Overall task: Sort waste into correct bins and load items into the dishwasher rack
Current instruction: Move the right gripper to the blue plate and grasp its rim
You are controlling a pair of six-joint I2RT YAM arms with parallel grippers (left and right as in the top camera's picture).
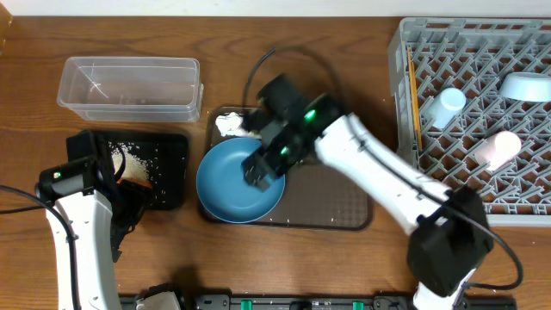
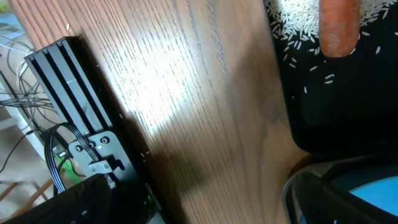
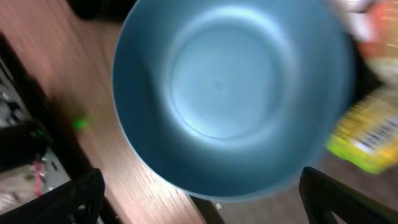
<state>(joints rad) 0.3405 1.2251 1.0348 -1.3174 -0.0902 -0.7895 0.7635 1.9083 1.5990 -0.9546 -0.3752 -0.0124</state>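
The dark-blue plate (image 1: pixel 225 185) lies on the left part of the brown serving tray (image 1: pixel 336 205). My right gripper (image 1: pixel 261 170) hangs open just over the plate; in the right wrist view its fingers (image 3: pixel 202 200) straddle the plate (image 3: pixel 230 93). The green-and-yellow wrapper (image 3: pixel 367 134) lies beside the plate. The white tissue (image 1: pixel 230 126) sits at the tray's back left. The black tray (image 1: pixel 172 168) holds rice (image 1: pixel 129 153) and the carrot (image 1: pixel 139 180); they also show in the left wrist view (image 2: pixel 298 18), (image 2: pixel 339 25). My left gripper (image 1: pixel 129 207) is open and empty over the table.
The clear tub (image 1: pixel 129 86) stands at the back left. The grey rack (image 1: pixel 405 129) on the right holds two pale cups (image 1: pixel 448 105), (image 1: pixel 501 146), the light-blue bowl (image 1: pixel 525 86) and the chopsticks (image 1: pixel 415 95). Cables lie off the table's front edge (image 2: pixel 37 112).
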